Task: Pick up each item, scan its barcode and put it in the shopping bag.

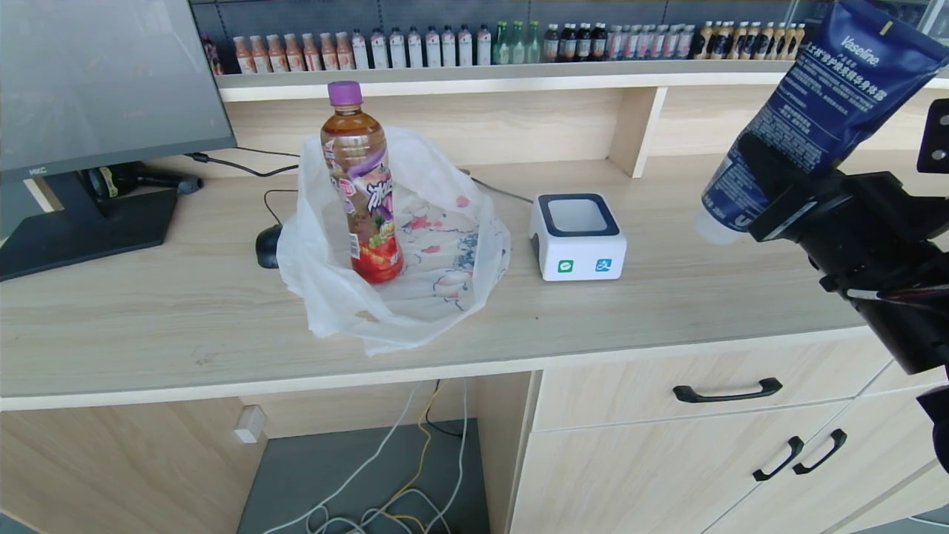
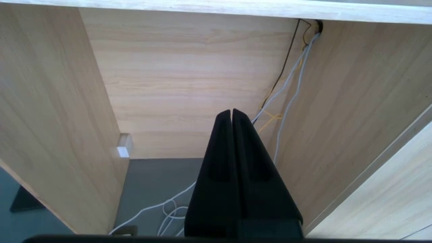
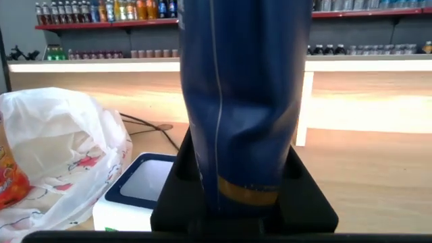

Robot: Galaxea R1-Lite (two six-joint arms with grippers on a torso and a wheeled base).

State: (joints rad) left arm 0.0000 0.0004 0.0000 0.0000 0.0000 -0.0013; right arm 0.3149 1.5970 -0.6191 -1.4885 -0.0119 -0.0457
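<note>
the scan step is looking like the one in hand. the right jaws are clamping a dark blue tube (image 1: 823, 96) around its middle and holding it in the air, its pale cap end pointing toward 8 o'clock. the white scanner (image 1: 577, 236) is sitting on the bench (image 1: 148, 311) well apart from the tube, at about 8 o'clock from it. the shopping bag (image 1: 445, 245) is lying open at 9 o'clock of the scanner, with a purple-capped bottle (image 1: 363, 193) standing upright inside it, so one item is looking finished. the next move is calling for carrying the tube over the scanner's window with its barcode facing down; which face is carrying the barcode i cannot tell.

the right wrist view is showing the tube (image 3: 239, 101) creasing inward where it is being squeezed, with the scanner (image 3: 145, 185) and bag (image 3: 67, 135) beyond it. the left wrist view is showing the left jaws pressed together, holding nothing, below the bench top near some cables (image 2: 283, 94).
</note>
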